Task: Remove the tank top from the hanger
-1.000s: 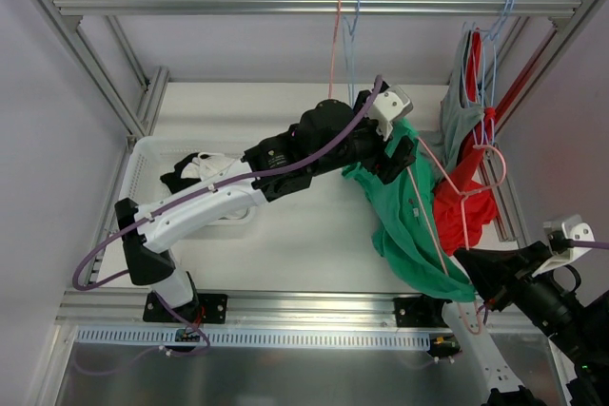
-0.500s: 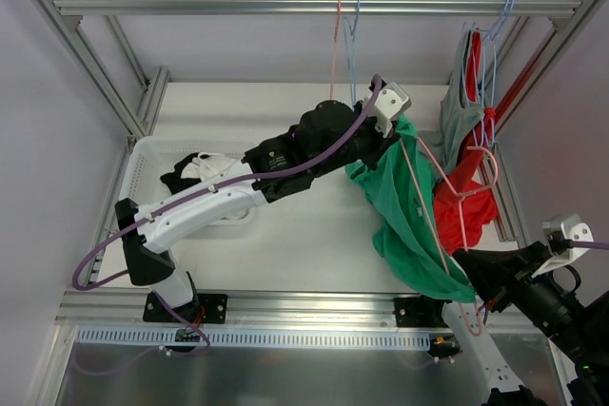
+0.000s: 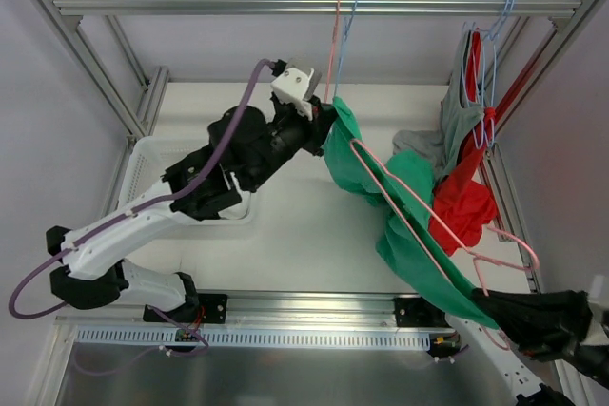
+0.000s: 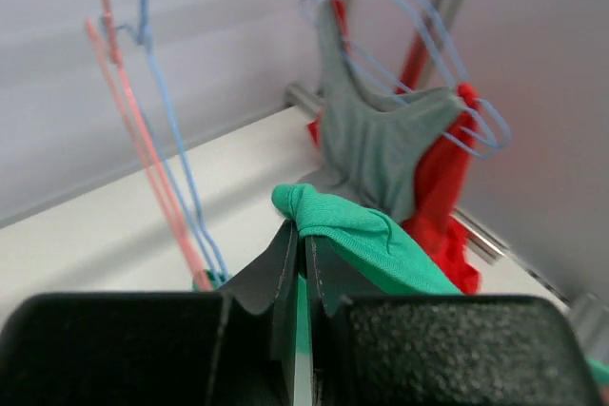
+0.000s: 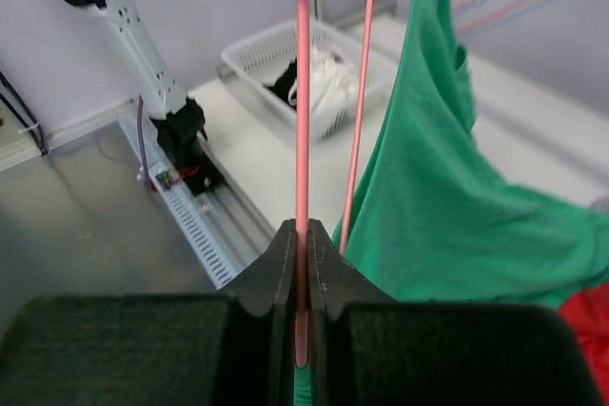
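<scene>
A green tank top (image 3: 411, 235) hangs stretched across the table's right half, still draped over a pink hanger (image 3: 419, 199). My left gripper (image 3: 325, 128) is shut on the top's upper end; in the left wrist view the green cloth (image 4: 354, 242) bunches out of the closed jaws of the left gripper (image 4: 303, 252). My right gripper (image 3: 504, 309) at the lower right is shut on the pink hanger; the right wrist view shows the pink hanger's rod (image 5: 301, 140) pinched in the right gripper (image 5: 302, 240), with the green top (image 5: 447, 206) beside it.
A white basket (image 3: 152, 164) with black and white clothes sits at the left. A grey top (image 3: 457, 111) and a red one (image 3: 466, 206) hang on blue hangers at the right. Empty pink and blue hangers (image 3: 341, 35) hang from the top rail.
My left gripper has pulled the top's upper end left and back. My right gripper has drawn the hanger down and right. The cloth is now stretched out between them.
</scene>
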`<state>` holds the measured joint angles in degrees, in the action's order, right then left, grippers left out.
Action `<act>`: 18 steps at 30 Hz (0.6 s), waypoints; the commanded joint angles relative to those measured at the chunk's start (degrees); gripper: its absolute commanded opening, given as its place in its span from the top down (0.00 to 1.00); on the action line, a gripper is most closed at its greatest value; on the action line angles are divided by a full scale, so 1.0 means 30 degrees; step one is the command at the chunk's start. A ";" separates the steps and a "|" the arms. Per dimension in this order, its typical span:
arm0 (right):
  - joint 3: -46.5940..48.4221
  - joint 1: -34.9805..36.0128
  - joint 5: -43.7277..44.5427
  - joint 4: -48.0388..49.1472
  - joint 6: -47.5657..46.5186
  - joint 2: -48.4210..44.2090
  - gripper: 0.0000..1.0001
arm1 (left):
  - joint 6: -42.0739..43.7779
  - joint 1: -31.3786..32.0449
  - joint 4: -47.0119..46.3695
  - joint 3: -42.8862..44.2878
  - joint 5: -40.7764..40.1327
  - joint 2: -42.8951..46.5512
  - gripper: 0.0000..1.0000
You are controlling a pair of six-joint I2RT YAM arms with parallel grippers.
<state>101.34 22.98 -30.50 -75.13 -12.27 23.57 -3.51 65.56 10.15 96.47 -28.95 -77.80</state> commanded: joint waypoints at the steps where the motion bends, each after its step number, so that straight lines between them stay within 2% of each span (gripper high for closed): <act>1: -0.1310 0.0308 0.0701 0.5242 -0.0014 -0.1408 1.00 | -0.0120 0.0002 -0.1185 -0.1944 0.5653 0.2081 1.00; 3: -0.3737 0.0308 0.0822 0.8767 0.1618 -0.2610 1.00 | -0.0411 0.0031 -0.2351 -0.4665 0.8083 0.3861 1.00; 4: -0.6419 0.0308 0.0734 1.2845 0.2268 -0.2903 1.00 | -0.0558 0.0060 -0.2678 -0.5603 0.8648 0.4482 1.00; 6: -0.9041 0.0279 0.0153 1.7201 0.3703 -0.3083 1.00 | -0.0910 0.0090 -0.3265 -0.8502 1.0051 0.6380 1.00; 7: -1.0097 0.0250 -0.0026 2.1224 0.5392 -0.2763 1.00 | -0.0969 0.0090 -0.3296 -0.9354 1.0524 0.6914 1.00; 9: -1.2065 -0.0013 -0.0087 2.4793 0.6926 -0.0986 1.00 | -0.0911 0.0090 -0.3882 -1.1902 1.1026 0.8375 1.00; 10: -1.2564 -0.0072 0.0174 2.8435 0.7716 -0.0277 1.00 | -0.0969 0.0090 -0.3882 -1.2665 1.1404 0.8732 1.00; 11: -1.3410 -0.0073 0.0583 3.0183 0.9174 0.0397 1.00 | -0.0969 0.0090 -0.3882 -1.4123 1.1640 0.9113 1.00; 12: -1.3854 -0.0073 0.1631 3.1796 0.9652 0.1593 1.00 | -0.1114 0.0061 -0.3882 -1.4921 1.1700 0.9697 1.00; 13: -1.4264 -0.0073 0.2309 3.4799 0.9947 0.2069 1.00 | -0.1377 0.0090 -0.3882 -1.5596 1.1092 0.9935 1.00; 15: -1.5407 -0.0014 0.5050 3.7133 0.9340 0.2861 1.00 | -0.2226 0.0090 -0.3853 -1.7588 1.0095 1.0258 1.00; 17: -1.6343 0.0015 0.7286 3.9655 0.8256 0.2981 1.00 | -0.3484 0.0090 -0.3795 -1.9259 0.7957 1.0143 1.00; 18: -1.7218 -0.0014 0.8717 4.0302 0.6917 0.3011 1.00 | -0.3924 0.0061 -0.3794 -1.9787 0.7545 0.9765 1.00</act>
<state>51.86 23.07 -18.13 19.68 11.64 35.44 -9.47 65.63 1.67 41.47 -0.75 -47.70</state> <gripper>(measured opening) 0.041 0.014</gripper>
